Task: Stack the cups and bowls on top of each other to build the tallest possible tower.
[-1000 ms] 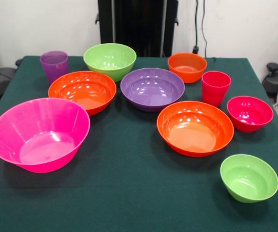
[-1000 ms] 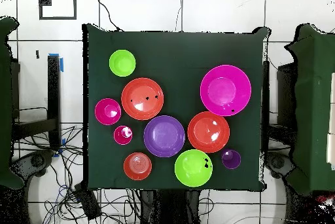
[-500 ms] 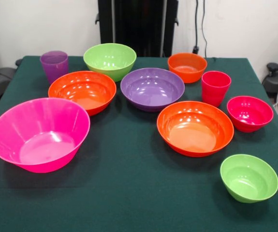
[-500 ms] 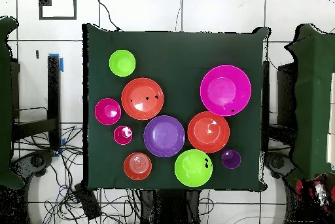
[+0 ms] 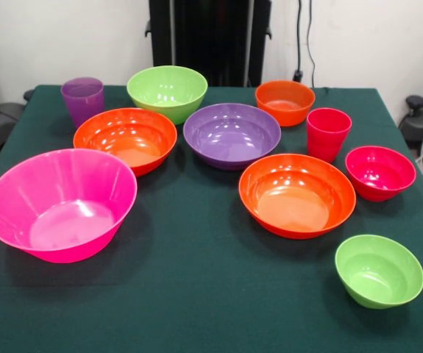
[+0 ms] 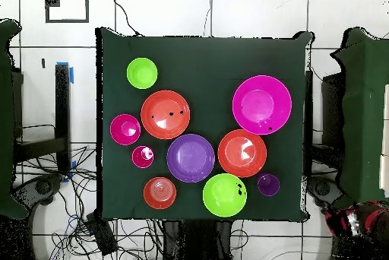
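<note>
Bowls, eight in all, sit separately on the green counter (image 5: 196, 294), none nested: a hot pink bowl (image 5: 60, 204) front left, two wide orange bowls (image 5: 125, 138) (image 5: 297, 193), a purple bowl (image 5: 232, 134) between them, a lime green bowl (image 5: 167, 92) behind. The purple cup (image 5: 82, 99) and the red-pink cup (image 5: 328, 133) stand upright, well apart. The gripper appears at the lower right edge of the overhead view, off the table, but the state of its fingers cannot be told.

Black upright pedestal (image 5: 210, 37), red and black arm segment (image 6: 357, 220)
</note>
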You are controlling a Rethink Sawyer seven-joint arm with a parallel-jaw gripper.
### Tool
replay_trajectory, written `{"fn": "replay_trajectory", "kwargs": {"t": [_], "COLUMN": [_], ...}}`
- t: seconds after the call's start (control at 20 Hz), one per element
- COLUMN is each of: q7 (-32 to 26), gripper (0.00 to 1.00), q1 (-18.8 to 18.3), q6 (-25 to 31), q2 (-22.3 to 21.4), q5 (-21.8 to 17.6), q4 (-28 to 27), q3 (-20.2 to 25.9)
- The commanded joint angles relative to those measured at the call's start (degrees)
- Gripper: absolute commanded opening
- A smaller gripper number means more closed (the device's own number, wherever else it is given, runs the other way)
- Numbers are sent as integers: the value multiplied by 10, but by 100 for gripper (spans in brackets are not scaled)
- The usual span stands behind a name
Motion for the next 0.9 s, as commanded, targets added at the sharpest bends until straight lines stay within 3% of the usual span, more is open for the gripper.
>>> {"fn": "replay_trajectory", "kwargs": {"t": [0.05, 0.9], "q7": [-43, 6], "gripper": [100, 100], "q1": [12, 18], "q6": [-81, -164], "q2": [84, 209], "q5": [-75, -155], "q4": [79, 69], "q3": [19, 7]}}
